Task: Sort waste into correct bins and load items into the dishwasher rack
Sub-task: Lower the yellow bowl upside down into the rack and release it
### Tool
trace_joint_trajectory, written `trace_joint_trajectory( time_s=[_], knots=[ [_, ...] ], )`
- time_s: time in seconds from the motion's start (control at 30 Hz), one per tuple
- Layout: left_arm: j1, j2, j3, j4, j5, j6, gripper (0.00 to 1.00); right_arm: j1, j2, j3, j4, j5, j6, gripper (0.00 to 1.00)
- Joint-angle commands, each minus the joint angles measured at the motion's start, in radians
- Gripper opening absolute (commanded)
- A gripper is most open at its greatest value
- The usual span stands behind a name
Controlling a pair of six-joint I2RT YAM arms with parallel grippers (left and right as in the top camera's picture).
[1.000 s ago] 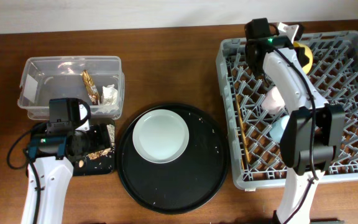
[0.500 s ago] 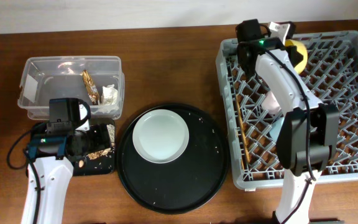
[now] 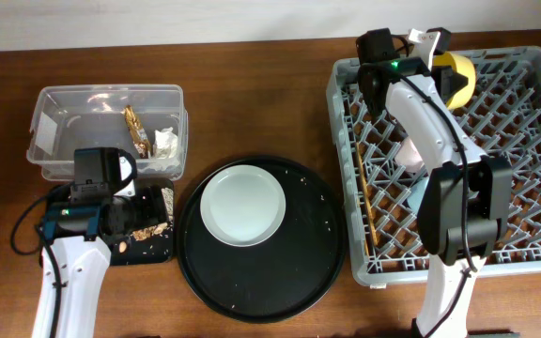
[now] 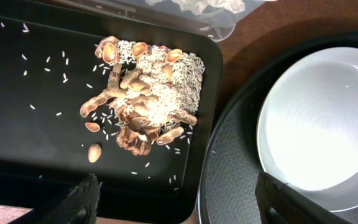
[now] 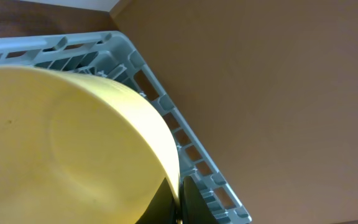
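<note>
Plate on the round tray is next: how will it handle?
The plate looks glazed and rigid, so probably slippery to grip. It lies flat on the round black tray, so a push would likely slide it rather than tip it.

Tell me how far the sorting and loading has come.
Done: food scraps in the black tray, napkin and wrapper in the clear tub, chopsticks and pink cup in the rack. In hand: right gripper holds the yellow bowl. Remaining: the plate on the round tray.
</note>
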Motion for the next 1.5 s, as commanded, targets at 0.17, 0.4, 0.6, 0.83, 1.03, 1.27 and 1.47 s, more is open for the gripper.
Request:
trace_joint_trajectory(
  time_s=[0.17,0.4,0.6,0.83,1.03,1.27,1.47],
  knots=[
    [0.004,0.003,0.002,0.006,0.004,-0.009,0.79,0.005,0.019,-0.007,-0.001,-0.143,0.019,0.04],
    [0.004,0.003,0.002,0.005,0.004,-0.009,0.79,0.005,0.056,-0.009,-0.016,-0.072,0.02,0.04],
    [0.004,0.003,0.002,0.008,0.004,-0.009,0.79,0.005,0.053,-0.009,-0.016,0.075,0.019,0.04],
    [0.004,0.003,0.002,0.009,0.004,-0.009,0.79,0.006,0.056,-0.009,-0.018,-0.067,0.019,0.04],
    [0.004,0.003,0.002,0.008,0.004,-0.009,0.79,0.019,0.056,-0.009,-0.031,-0.326,-0.004,0.19],
    [0.004,0.003,0.002,0.008,0.005,-0.009,0.79,0.054,0.029,-0.009,-0.112,-0.577,0.003,0.2],
    [0.004,0.003,0.002,0.008,0.005,-0.009,0.79,0.056,-0.119,-0.008,-0.206,-0.669,0.028,0.28]
  ],
)
